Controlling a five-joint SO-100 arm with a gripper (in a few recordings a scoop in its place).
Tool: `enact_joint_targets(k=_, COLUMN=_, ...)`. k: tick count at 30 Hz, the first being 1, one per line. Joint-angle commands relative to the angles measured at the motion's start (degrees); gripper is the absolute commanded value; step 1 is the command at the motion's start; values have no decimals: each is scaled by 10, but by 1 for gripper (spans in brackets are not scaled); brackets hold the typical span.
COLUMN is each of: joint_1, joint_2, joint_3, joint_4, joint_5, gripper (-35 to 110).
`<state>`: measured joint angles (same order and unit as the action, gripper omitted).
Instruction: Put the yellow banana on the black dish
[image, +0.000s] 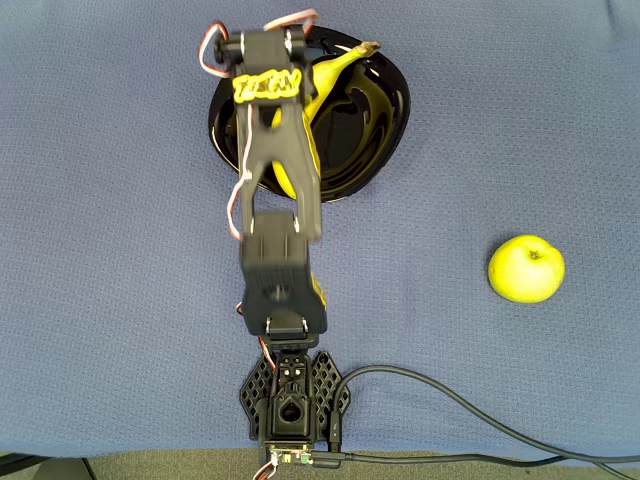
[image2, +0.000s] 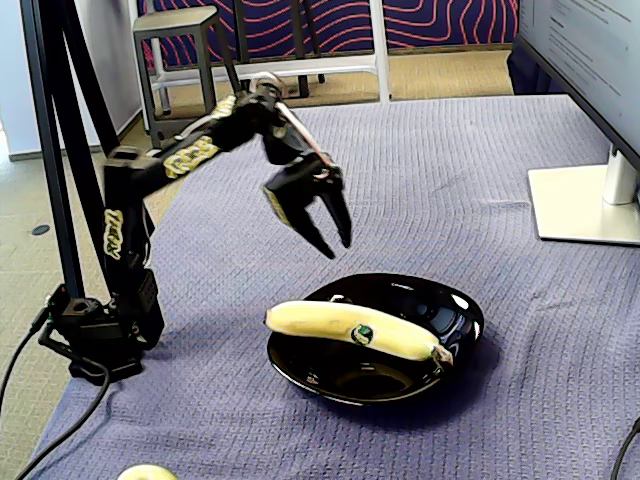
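Banana (image2: 352, 329): lying across the black dish (image2: 455, 300), stable enough on the rim.
Fingers (image2: 325, 228): spread, empty, hanging above it.
Job: looks done.

The yellow banana (image2: 352, 331) lay across the black dish (image2: 455, 309), stem end toward the right rim. My end effector (image2: 334, 239) hung above it, jaws parted, empty, clear of the banana.

Overhead: arm hides the banana (image: 335, 72) middle and the dish (image: 385, 140) left part. Fixed view: apple (image2: 148, 472) cut by bottom edge, below dish.
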<state>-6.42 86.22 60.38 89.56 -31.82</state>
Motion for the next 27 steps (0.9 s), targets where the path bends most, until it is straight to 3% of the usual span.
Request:
enact_joint_targets(k=1, joint_1=5, joint_2=170, joint_3=141, joint_4=-45, joint_5=77, gripper=0)
enact_joint_targets(k=12, joint_1=33, joint_2=483, joint_3=621, joint_4=-237, joint_5=220, gripper=0)
enact_joint_targets(k=18, joint_1=72, joint_2=610, joint_3=777, joint_4=-231, joint_5=258, gripper=0)
enact_joint_targets(k=27, joint_1=91, joint_2=840, joint_3=981, joint_4=-236, joint_5=220, gripper=0)
